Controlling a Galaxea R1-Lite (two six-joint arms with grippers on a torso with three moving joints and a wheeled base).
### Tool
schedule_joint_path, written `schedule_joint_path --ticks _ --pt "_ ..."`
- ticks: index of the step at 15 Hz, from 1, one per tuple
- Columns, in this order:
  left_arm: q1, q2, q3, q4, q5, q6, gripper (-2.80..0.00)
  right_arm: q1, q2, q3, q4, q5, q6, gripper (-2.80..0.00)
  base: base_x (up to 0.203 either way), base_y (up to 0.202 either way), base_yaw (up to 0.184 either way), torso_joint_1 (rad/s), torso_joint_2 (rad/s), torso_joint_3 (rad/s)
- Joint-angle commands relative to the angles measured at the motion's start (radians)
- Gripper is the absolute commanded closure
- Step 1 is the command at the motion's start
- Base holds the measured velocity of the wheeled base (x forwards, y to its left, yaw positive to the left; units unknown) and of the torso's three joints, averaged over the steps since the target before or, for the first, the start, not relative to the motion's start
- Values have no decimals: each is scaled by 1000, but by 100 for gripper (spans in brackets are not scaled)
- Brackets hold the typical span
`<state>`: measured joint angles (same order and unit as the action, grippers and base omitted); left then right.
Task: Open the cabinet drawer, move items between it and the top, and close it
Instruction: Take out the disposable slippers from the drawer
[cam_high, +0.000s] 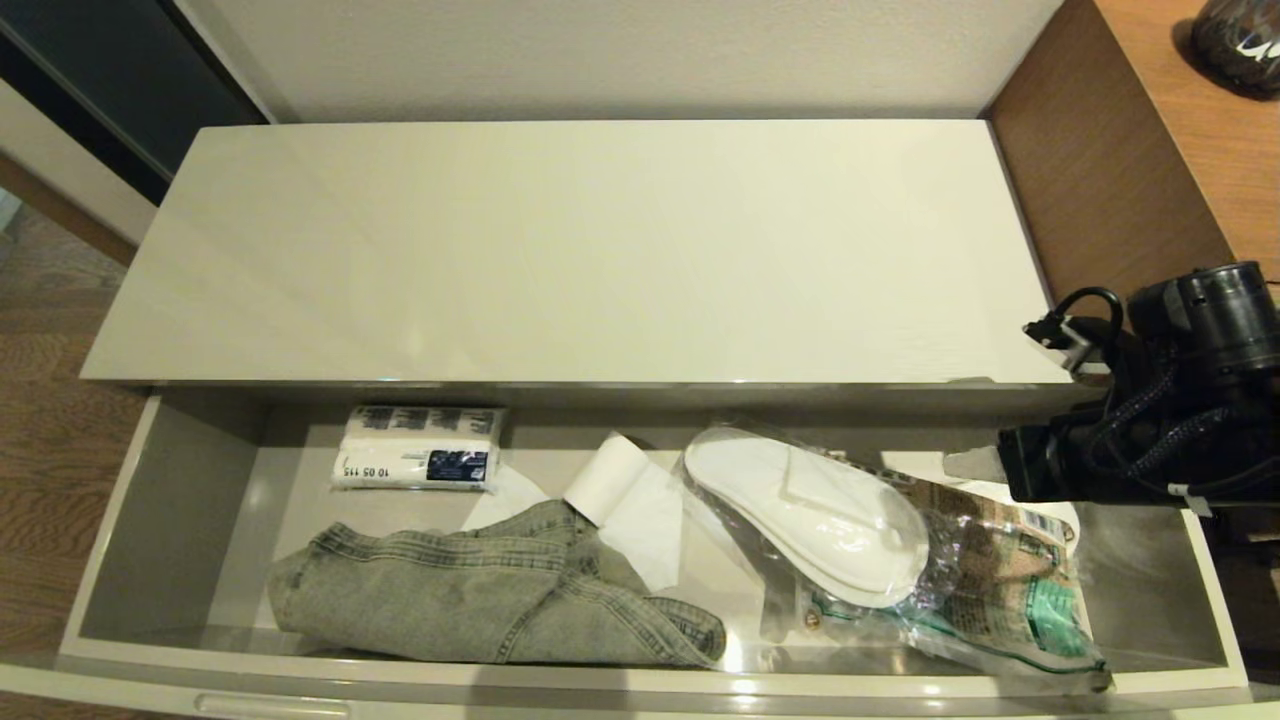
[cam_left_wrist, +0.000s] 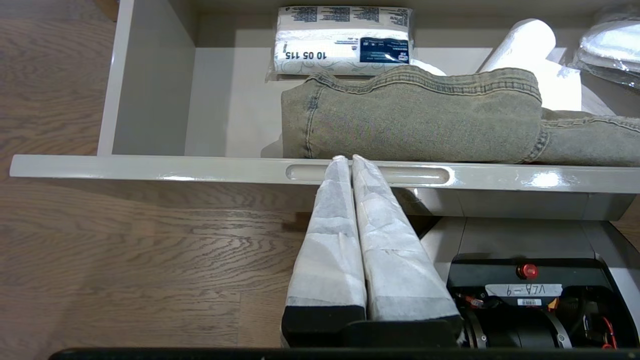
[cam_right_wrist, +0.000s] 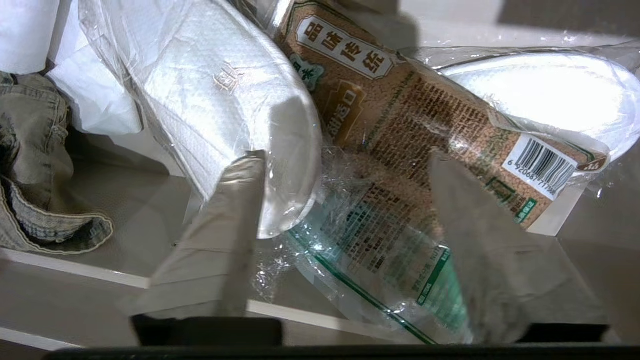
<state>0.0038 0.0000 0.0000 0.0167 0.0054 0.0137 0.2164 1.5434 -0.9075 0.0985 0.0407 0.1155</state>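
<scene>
The cabinet drawer (cam_high: 150, 520) stands pulled out below the bare cream top (cam_high: 560, 250). In it lie the grey-blue jeans (cam_high: 480, 590) at the front left and the plastic-wrapped white slippers (cam_high: 810, 515) right of the middle. My right arm (cam_high: 1150, 440) reaches in over the drawer's right end. My right gripper (cam_right_wrist: 346, 157) is open well above the brown-and-green packet (cam_right_wrist: 400, 125), one finger over the slippers' wrapper (cam_right_wrist: 210, 95), holding nothing. My left gripper (cam_left_wrist: 348, 159) is shut and empty, outside the drawer front by a recessed handle (cam_left_wrist: 425, 175), with the jeans (cam_left_wrist: 410, 115) behind it.
A tissue pack (cam_high: 420, 448) and a white paper roll (cam_high: 615, 480) lie at the drawer's back. The brown-and-green packet (cam_high: 1000, 570) lies partly under the slippers. A brown wooden unit (cam_high: 1120, 170) stands against the cabinet's right end. Wood floor (cam_high: 40, 430) is at the left.
</scene>
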Motion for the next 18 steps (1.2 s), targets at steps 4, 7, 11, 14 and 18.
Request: schedule_joint_path --ticks 4,7,11,14,18 --pt "1 2 0 0 1 0 0 38 0 4 -49 1 66 -280 0 0 0 0 0 0" --pt "1 2 0 0 1 0 0 55 -6 3 -80 2 104 -280 0 0 0 0 0 0" --pt "1 2 0 0 1 0 0 61 7 3 -82 13 147 -280 0 0 0 0 0 0" --pt "1 2 0 0 1 0 0 71 16 4 -127 18 174 -280 0 0 0 0 0 0" --pt "1 2 0 0 2 0 0 72 70 0 -181 17 178 -280 0 0 0 0 0 0"
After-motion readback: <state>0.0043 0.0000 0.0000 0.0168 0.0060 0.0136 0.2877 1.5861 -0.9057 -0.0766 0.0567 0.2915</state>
